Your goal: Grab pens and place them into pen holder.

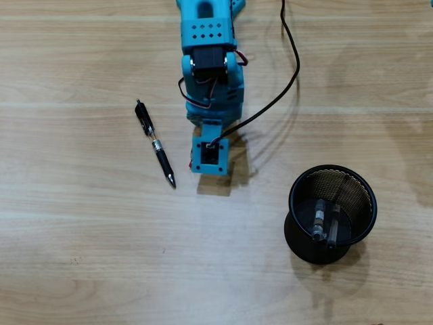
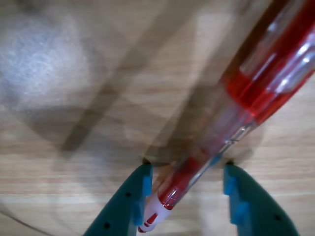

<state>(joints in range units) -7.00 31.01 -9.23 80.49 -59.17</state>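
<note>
Now mid-grasp: teal two-finger gripper point(image 2: 189, 196) spread around slim red translucent pen point(image 2: 256, 83), not pinching. Next: close, lift, carry toward four o'clock overhead to round black wire-mesh pen holder point(image 1: 295, 233).

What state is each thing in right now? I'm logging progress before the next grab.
Black pen: lying flat on the table, untouched.
Red pen: between the gripper fingers, close above the wood.
Gripper: around the red pen; grip not clear.
Pen holder: upright, two pens inside.
</note>
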